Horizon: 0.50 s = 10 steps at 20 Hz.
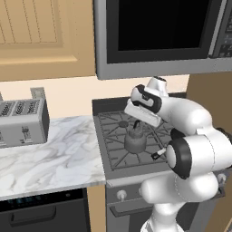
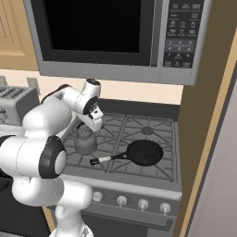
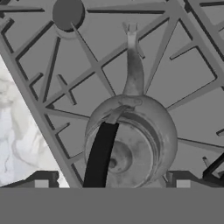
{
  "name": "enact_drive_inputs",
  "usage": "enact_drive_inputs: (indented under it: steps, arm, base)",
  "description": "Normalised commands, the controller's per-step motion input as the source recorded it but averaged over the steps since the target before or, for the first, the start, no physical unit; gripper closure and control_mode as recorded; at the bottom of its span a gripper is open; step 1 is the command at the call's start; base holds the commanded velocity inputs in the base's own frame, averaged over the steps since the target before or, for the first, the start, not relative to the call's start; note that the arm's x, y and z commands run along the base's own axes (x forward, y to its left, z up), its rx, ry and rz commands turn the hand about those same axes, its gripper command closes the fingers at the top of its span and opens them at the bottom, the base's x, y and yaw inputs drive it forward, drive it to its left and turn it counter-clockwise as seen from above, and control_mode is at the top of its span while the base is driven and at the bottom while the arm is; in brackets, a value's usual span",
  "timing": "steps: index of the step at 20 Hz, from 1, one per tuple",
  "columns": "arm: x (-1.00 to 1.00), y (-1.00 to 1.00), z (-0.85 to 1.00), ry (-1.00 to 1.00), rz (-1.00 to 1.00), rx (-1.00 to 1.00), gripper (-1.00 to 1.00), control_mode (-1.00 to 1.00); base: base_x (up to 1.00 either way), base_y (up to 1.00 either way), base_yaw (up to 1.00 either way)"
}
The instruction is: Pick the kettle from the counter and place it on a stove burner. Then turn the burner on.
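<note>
The small dark-grey kettle [image 1: 135,140] [image 2: 84,140] stands upright on the grey grate over the front-left stove burner, which it covers. From above, the kettle [image 3: 131,140] points its spout toward the stove's back, and its black handle arches across the lid. My gripper [image 1: 137,123] [image 2: 88,126] [image 3: 111,181] hangs just above it, open, one fingertip [image 3: 41,180] on each side of the handle and clear of it. Behind the kettle, the rear-left burner cap [image 3: 68,13] [image 1: 123,123] sits bare. The marble counter [image 1: 45,158] [image 3: 13,144] borders the stove on its left.
A black frying pan [image 2: 144,152] rests on the front-right grate, handle pointing toward the kettle. Round knobs [image 2: 121,200] [image 1: 121,195] line the stove front. A toaster [image 1: 22,120] stands on the counter. The microwave [image 2: 102,37] hangs overhead, and a tall cabinet side [image 2: 203,139] closes the right.
</note>
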Motion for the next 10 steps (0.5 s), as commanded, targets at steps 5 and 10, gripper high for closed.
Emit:
enact_drive_inputs:
  steps: [5,10]
  arm:
    - [0.00,0.01,0.47,-0.09,0.00,0.00,-1.00,-1.00]
    - [-0.20,0.01,0.39,-0.16,0.00,-0.01,-1.00,-1.00]
  base:
    - [0.00,0.00,0.00]
    - [0.00,0.00,0.00]
